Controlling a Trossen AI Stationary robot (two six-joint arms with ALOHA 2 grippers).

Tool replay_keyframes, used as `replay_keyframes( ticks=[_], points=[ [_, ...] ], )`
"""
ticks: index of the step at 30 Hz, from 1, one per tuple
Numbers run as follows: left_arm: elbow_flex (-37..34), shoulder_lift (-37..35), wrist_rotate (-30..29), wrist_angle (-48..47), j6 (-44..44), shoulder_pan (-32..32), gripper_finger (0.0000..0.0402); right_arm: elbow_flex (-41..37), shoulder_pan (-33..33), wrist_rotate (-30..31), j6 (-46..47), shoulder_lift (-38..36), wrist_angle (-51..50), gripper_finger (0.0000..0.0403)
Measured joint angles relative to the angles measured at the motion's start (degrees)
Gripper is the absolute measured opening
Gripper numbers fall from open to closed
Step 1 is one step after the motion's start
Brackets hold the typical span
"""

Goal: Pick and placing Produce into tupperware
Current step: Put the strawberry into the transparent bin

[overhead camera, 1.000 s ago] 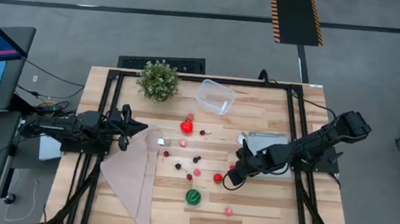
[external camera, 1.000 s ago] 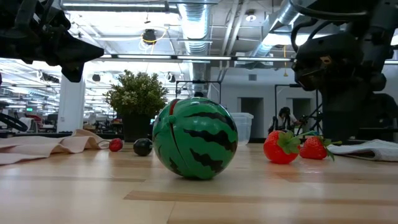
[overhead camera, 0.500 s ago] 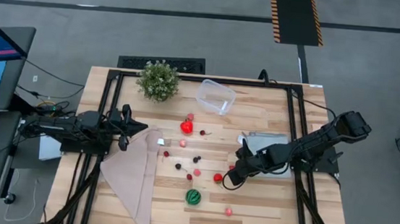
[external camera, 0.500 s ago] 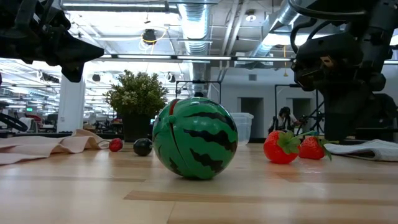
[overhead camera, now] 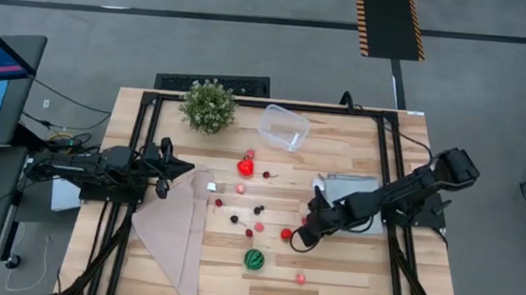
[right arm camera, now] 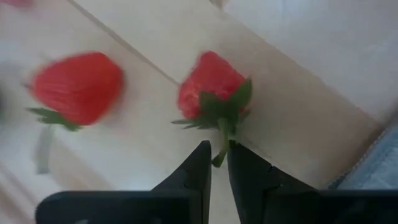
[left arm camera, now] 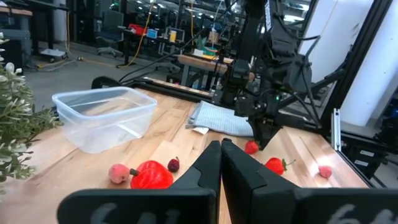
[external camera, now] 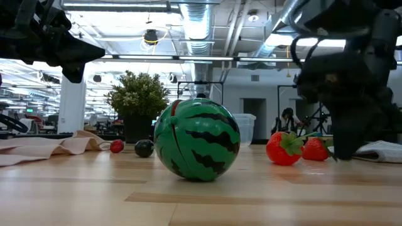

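Low over the counter point(overhead camera: 348, 270), the right claw point(right arm camera: 219, 163) closes in on the green stem of a strawberry point(right arm camera: 210, 82), a second strawberry point(right arm camera: 78, 86) lying just beside. The clear tub point(overhead camera: 284, 127) sits well apart near the potted plant point(overhead camera: 208, 105). The left claw point(left arm camera: 220, 152), pressed together, waits over the beige cloth point(overhead camera: 175, 231).

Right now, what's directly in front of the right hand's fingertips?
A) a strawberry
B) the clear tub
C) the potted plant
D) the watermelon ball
A: the right wrist view shows the right hand with its fingertips almost together at the green stem of a strawberry lying on the table; a second strawberry lies apart beside it.
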Motion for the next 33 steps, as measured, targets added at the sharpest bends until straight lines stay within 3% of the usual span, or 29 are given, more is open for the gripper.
replay_keyframes(
  ticks=[20, 33],
  points=[
    [0.0, 0.0, -0.1, 0.0, 0.9, 0.0, 0.0000, 0.0, -2.0, 0.8, -4.2, -2.2, 1.4, 0.0024],
    [0.0, 0.0, -0.7, 0.0, 1.6, 0.0, 0.0000, 0.1, -5.5, 0.8, -9.6, -2.2, 3.8, 0.0019]
  ],
)
